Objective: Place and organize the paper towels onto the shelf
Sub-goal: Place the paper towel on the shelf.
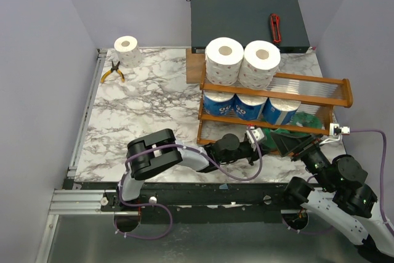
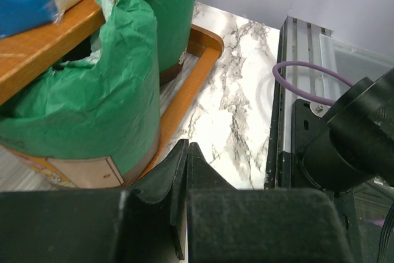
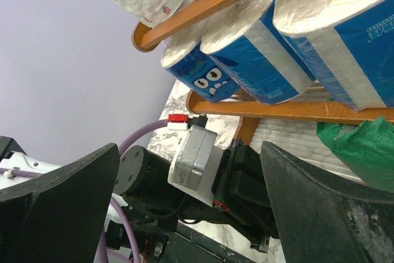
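Left gripper (image 2: 186, 152) status: jaws pressed fully together with nothing between them. I hold it low at the near side of the shelf (image 1: 335, 90), just beside the green-wrapped rolls (image 2: 104, 109) on the bottom tier, without touching them. Right gripper (image 3: 189, 147) status: jaws spread wide and empty, facing the same side of the shelf from the right. Load status, by tier: two white flower-printed rolls (image 1: 240, 60) stand side by side on the top tier; three blue-wrapped rolls (image 1: 249, 106) sit in a row on the middle tier; two green-wrapped rolls show on the bottom tier, and I cannot tell whether more lie behind them. One bare white roll (image 1: 127, 50) stands upright at the far left corner of the table (image 1: 160, 103), well apart from the shelf and near the pliers (image 1: 112, 72). I judge the task mostly complete: one roll is left to fetch and shelve. The nearer green roll's wrapper is torn open at the top, so tidying that tier may also be needed.
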Controlling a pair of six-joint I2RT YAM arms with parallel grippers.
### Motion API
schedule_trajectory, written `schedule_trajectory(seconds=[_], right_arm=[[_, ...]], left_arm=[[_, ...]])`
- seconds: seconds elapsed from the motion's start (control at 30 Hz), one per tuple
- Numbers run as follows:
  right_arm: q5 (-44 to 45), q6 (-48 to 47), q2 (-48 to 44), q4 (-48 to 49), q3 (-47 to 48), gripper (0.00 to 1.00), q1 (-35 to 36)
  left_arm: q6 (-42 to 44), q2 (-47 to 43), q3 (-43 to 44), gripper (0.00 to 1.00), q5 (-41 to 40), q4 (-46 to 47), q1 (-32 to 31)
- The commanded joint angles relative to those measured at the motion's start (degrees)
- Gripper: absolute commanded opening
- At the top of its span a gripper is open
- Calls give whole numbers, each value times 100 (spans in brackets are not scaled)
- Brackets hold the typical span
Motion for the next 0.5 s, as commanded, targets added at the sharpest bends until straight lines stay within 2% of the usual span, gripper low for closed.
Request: schedule_trajectory(seconds=[0.0, 0.47], right_arm=[[-51, -61, -74, 70, -53, 100, 10], [-37, -41, -74, 52, -51, 100, 13]], left_arm=[[-38, 184, 480, 0, 217, -620, 5], [-319, 530, 1153, 0, 7, -1729, 200]])
